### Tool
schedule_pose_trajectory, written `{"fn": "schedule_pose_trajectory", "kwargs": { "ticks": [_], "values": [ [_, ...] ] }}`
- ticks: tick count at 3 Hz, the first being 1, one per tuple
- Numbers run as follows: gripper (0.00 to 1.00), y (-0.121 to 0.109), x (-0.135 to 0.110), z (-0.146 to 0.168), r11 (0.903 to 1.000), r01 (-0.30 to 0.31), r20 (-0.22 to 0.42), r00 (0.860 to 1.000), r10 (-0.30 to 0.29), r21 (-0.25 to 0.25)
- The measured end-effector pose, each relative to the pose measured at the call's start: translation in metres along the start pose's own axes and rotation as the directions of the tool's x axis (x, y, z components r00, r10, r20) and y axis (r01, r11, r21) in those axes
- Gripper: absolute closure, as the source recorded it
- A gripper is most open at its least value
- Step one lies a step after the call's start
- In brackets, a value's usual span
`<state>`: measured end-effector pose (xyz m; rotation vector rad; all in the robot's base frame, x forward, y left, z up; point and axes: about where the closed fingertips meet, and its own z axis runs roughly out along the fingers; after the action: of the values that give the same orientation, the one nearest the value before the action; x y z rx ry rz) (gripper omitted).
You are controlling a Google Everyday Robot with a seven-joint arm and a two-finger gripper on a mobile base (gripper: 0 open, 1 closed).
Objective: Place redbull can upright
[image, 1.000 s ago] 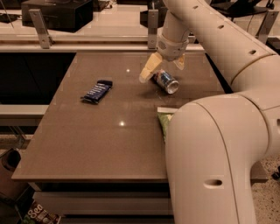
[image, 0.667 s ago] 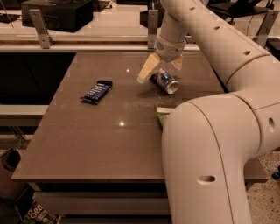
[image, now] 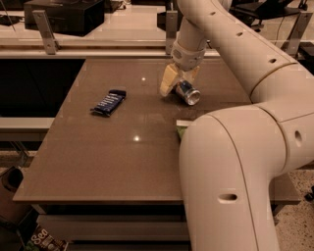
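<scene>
Since a second ago the arm's thick near link [image: 230, 186] has swung a little toward the left and now hides more of the green bag [image: 180, 130] in front of the redbull can [image: 189, 94]; only a thin green sliver shows at the link's edge. Your claw [image: 177, 87] and the can have barely shifted.

The can lies on its side on the table [image: 122, 162], tilted, its shiny silver end facing the near right. Your claw comes down on its far end, one pale finger [image: 168, 81] at the can's left side and the other over its right, but it is still closing and not yet shut on the can.

Well left of the can, a flat dark-blue snack bar wrapper [image: 108, 102] lies apart from everything else, with bare table between the two. It carries rows of pale lettering, too small to read. No brand text can be read on the can either; you see only blue and silver.

Behind the can, beyond the table's far edge, a rail with metal posts [image: 45, 30] runs across, and a black box [image: 64, 14] sits behind it to the far left.
</scene>
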<state>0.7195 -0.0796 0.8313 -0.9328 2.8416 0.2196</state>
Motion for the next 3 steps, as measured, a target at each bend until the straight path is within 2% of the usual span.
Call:
{"fn": "schedule_pose_trajectory", "kwargs": {
  "ticks": [2,3],
  "values": [
    [0.81,-0.0010,-0.0074,0.0075,1.0000,0.002,0.016,1.000,-0.002,0.003],
    [1.00,-0.0010,-0.0095,0.0081,1.0000,0.002,0.019,1.000,-0.002,0.003]
  ]
}}
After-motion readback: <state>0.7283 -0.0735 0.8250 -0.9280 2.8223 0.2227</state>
